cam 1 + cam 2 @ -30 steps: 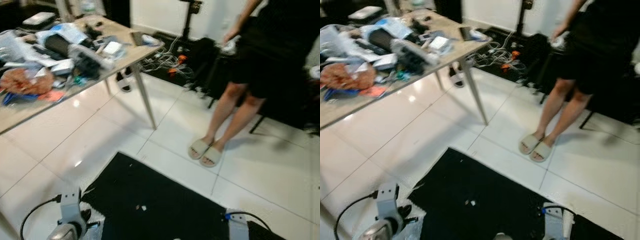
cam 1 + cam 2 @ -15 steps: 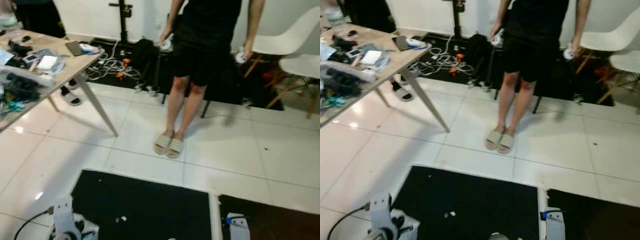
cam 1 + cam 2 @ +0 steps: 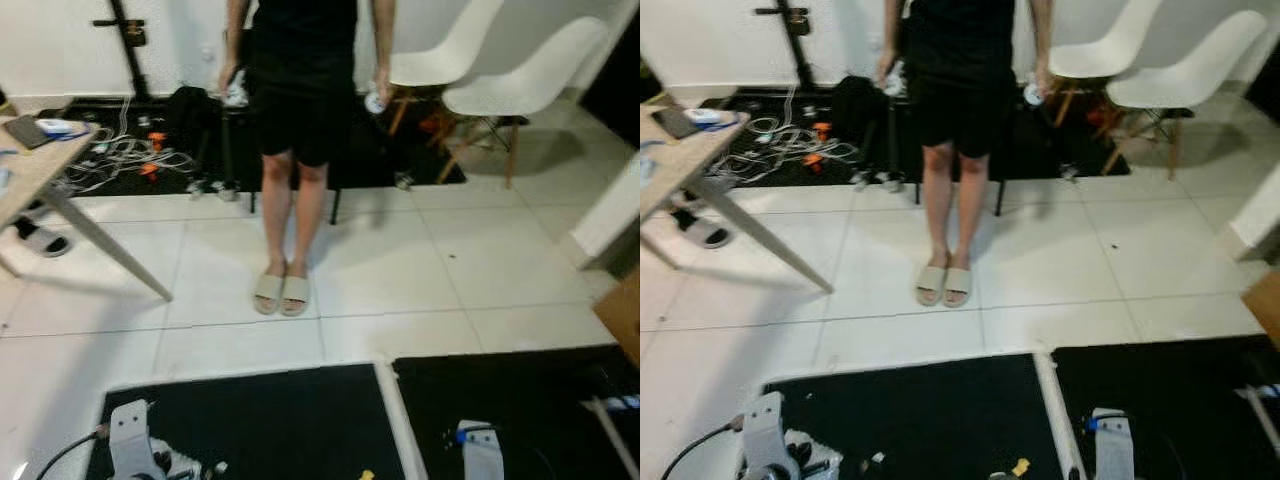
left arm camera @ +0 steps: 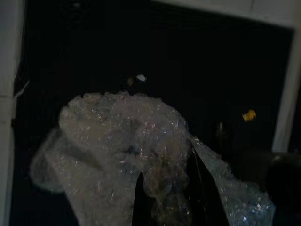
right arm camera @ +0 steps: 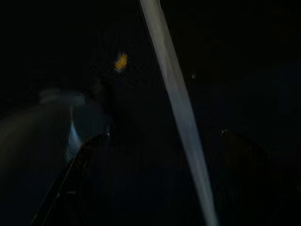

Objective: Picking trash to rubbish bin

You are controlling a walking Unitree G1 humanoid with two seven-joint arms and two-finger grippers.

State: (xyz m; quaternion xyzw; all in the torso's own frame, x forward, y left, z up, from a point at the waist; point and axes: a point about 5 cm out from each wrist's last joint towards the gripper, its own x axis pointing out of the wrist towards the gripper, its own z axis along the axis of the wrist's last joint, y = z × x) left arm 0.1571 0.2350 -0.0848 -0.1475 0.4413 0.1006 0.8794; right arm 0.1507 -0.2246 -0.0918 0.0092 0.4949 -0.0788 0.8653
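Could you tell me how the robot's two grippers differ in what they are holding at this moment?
The left gripper is shut on a crumpled clear bubble wrap; the right gripper holds nothing, its fingers spread apart. The left wrist view is dimly lit, the right nearly black. Both hang low over black floor mats.

The floor [image 3: 1160, 270] is glossy white tile with dark grout lines. Two black mats [image 3: 930, 410] lie side by side in the foreground, separated by a white strip. A wooden table [image 3: 690, 160] with slanted metal legs stands at the left. Two white shell chairs [image 3: 1180, 70] stand against the white wall [image 3: 710, 40]. A tangle of cables [image 3: 790, 145] lies on a dark mat beside a black stand.
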